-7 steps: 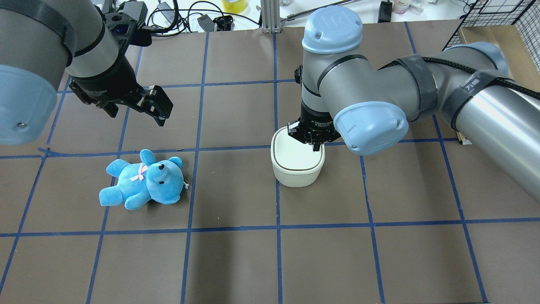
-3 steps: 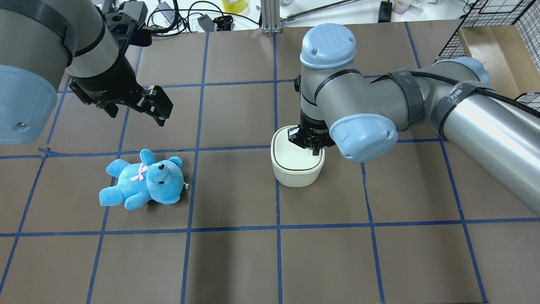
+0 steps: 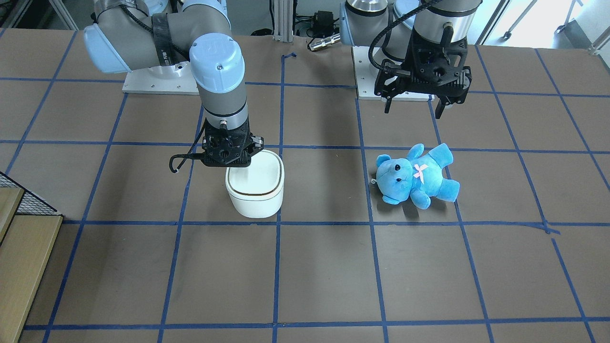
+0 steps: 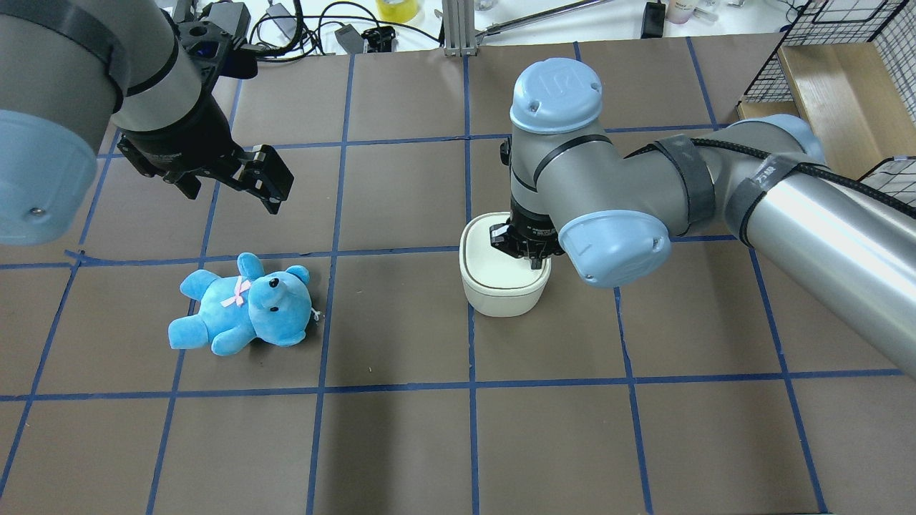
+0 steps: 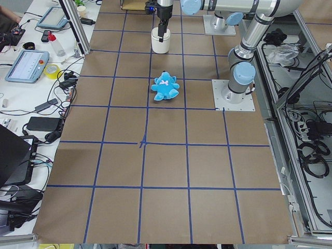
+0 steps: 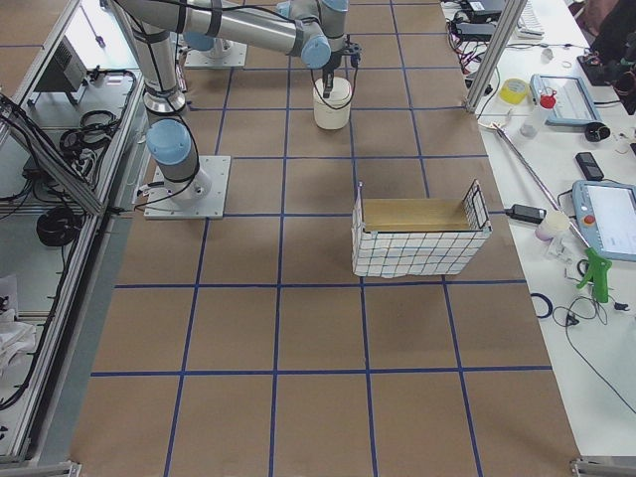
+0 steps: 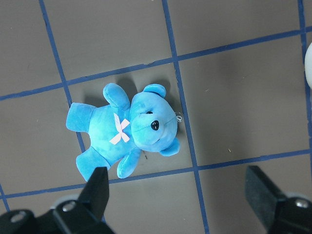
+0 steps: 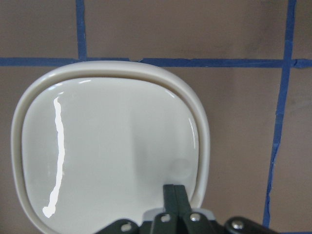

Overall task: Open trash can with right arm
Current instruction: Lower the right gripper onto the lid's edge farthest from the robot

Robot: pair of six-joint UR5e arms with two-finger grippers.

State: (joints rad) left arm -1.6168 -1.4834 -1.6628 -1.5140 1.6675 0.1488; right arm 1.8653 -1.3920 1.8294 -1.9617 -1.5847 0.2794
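The white trash can (image 4: 501, 290) stands mid-table with its lid down; it also shows in the front view (image 3: 255, 193) and the right wrist view (image 8: 112, 146). My right gripper (image 4: 533, 259) is shut, fingers pressed together, pointing straight down at the lid's edge part nearest the robot. In the right wrist view the right gripper (image 8: 174, 194) sits at or just above the lid, beside a faint round mark (image 8: 181, 168). My left gripper (image 4: 266, 175) is open and empty, hanging above the blue teddy bear (image 4: 243, 306).
The teddy bear (image 7: 126, 131) lies on its back to the left of the can, about one grid square away. A wire basket with a wooden box (image 6: 417, 238) stands at the table's right side. Cables and tools (image 4: 343, 32) lie past the far edge.
My right arm has shifted a little and its shut gripper has come lower over the can's lid. The lid, the bear and the left arm have not moved.
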